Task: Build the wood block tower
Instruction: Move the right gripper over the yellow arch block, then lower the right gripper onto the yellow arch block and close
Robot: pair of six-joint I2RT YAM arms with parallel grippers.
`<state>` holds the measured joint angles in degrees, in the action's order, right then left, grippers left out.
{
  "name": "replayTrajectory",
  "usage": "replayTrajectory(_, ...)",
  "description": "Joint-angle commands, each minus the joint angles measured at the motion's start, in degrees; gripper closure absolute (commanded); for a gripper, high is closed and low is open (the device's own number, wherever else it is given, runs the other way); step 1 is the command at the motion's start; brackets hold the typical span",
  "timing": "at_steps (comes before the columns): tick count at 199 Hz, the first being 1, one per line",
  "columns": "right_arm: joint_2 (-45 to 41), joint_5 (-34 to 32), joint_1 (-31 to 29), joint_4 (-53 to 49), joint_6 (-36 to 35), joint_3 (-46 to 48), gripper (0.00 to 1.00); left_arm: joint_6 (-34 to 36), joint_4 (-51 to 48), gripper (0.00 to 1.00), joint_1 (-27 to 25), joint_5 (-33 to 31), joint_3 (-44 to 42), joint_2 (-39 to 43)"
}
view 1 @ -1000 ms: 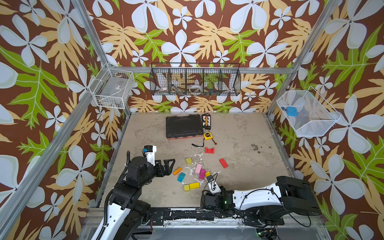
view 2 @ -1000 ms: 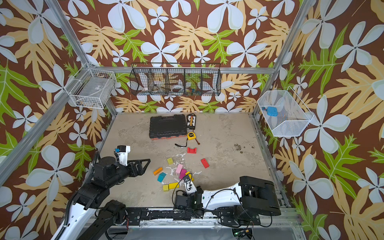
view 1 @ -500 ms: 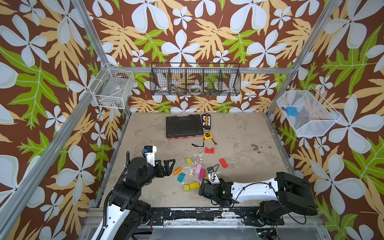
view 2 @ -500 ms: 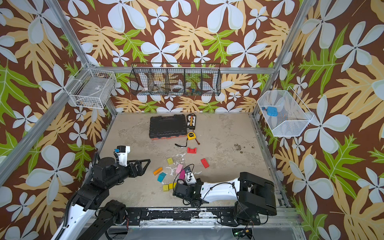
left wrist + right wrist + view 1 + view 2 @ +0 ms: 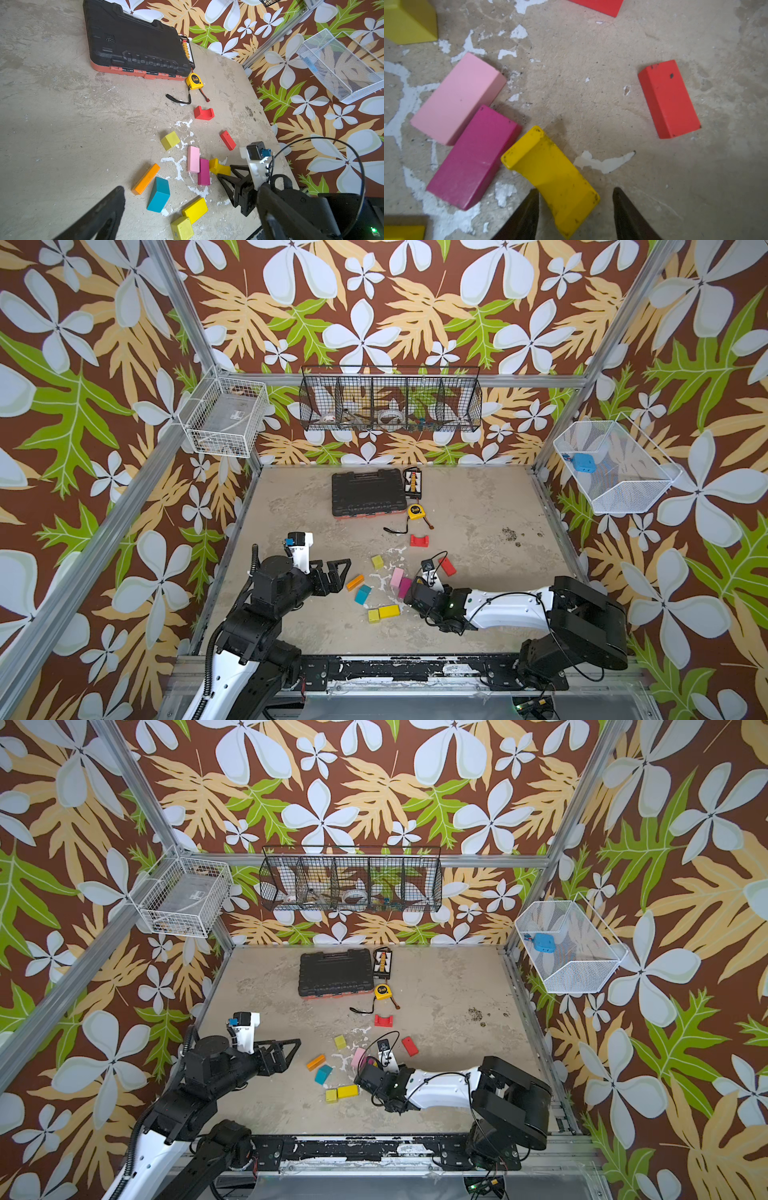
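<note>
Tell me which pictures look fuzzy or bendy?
Right wrist view: the tips of the right claw look soft, too near the lens, while the yellow arch block between them is sharp, and a shadow greys the table beside it. Left wrist view: the black tool case looks stretched by the wide lens. Both top views: evenly lit and sharp.

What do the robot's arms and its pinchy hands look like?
Both the left arm and right arm have chunky black joints and smooth white shells. The left gripper and right gripper each have two black, pointy, triangle-framed fingers. Each wrist carries a white camera holder with a blue plug. A ribbed black hose runs along the left arm; thin black cables loop over the right.
</note>
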<state>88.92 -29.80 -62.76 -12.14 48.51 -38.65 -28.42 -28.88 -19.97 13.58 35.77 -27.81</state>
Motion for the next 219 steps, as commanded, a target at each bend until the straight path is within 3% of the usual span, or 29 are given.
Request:
replayTrajectory(1, -0.84, 0.71, 1.18, 1.88, -0.91, 0.33, 0.43, 0.04, -0.47, 0.00, -0.27, -0.31, 0.18, 0.13)
replayTrajectory(72, -5.35, 4.05, 5.67, 6.32, -0.97, 1.61, 0.51, 0.12, -0.47, 0.00, -0.42, -0.22, 0.27, -0.26)
replayTrajectory(219, -2.83, 4.09, 5.79, 8.19, 2.46, 3.89, 0.67, 0.12, -0.47, 0.00, -0.52, -0.14, 0.18, 0.69)
